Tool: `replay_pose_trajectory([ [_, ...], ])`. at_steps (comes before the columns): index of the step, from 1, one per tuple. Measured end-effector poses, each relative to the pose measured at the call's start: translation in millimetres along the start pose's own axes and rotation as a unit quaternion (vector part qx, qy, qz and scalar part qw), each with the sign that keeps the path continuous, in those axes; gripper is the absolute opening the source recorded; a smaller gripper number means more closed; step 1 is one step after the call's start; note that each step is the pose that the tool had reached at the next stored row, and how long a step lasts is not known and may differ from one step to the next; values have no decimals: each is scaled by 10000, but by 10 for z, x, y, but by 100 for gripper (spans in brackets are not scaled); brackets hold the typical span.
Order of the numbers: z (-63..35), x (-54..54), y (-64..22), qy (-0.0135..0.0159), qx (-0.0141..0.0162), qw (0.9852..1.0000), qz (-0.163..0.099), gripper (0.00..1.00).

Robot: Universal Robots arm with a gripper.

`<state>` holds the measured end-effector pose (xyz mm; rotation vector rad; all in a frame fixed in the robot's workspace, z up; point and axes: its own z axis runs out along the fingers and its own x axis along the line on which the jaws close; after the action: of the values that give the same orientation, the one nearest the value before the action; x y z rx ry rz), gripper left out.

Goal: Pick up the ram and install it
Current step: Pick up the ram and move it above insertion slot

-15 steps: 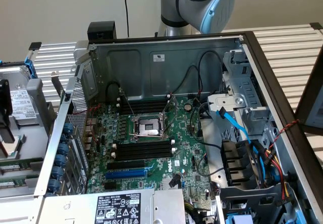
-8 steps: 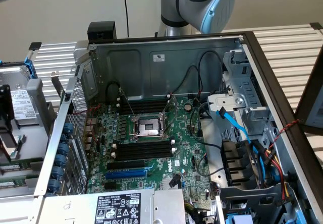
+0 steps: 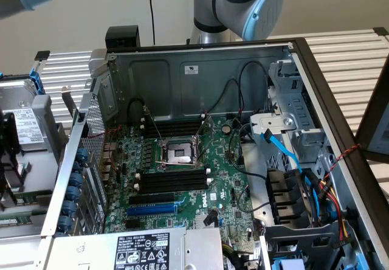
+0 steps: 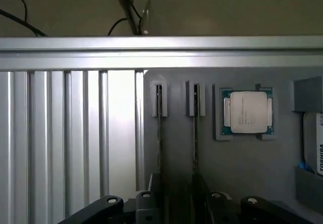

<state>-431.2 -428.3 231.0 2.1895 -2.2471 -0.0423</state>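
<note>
Parked above the parts holder, hand (image 4: 177, 200) only partly open and gripping nothing.

Looking down through the wrist cam: got the ram (image 4: 159, 133) standing on edge in a narrow slot of the gray holder (image 4: 176, 133), with a second stick (image 4: 195, 133) in the next slot just beside it. Can follow both sticks running toward the black fingers (image 4: 150, 204), not clamped on either. Also spotted a bare CPU (image 4: 247, 112) in its own recess near the sticks, and ribbed aluminum table (image 4: 65, 133) on the holder's other side. Over in the exterior view: open PC case (image 3: 182, 87) with the motherboard (image 3: 225, 185) facing up, black memory slots (image 3: 172, 179) either side of the CPU socket (image 3: 179, 154), blue expansion slot (image 3: 152, 210) closer to the power supply (image 3: 143, 249), arm (image 3: 243, 2) up behind the case's back wall.
</note>
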Motion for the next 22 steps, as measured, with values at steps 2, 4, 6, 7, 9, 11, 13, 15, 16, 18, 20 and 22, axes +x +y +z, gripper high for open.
replay_pose_trajectory([
  [2,29,35,-2,1,1,10000,-10,39],
  [4,49,53,-4,6,4,10000,-28,39],
  [6,70,65,-5,13,4,10000,-56,39],
  [7,81,69,-5,16,4,10000,-73,39],
  [9,106,72,-7,20,3,9999,-131,39],
  [11,132,74,-12,24,3,9998,-208,39],
  [13,159,74,-16,27,4,9996,-293,39],
  [15,184,75,-19,29,5,9993,-365,39],
  [16,197,75,-20,31,5,9992,-401,39],
  [18,224,76,-24,33,7,9989,-468,39],
  [20,253,76,-26,35,9,9986,-527,39],
  [22,261,77,-26,40,8,9984,-559,39],
])
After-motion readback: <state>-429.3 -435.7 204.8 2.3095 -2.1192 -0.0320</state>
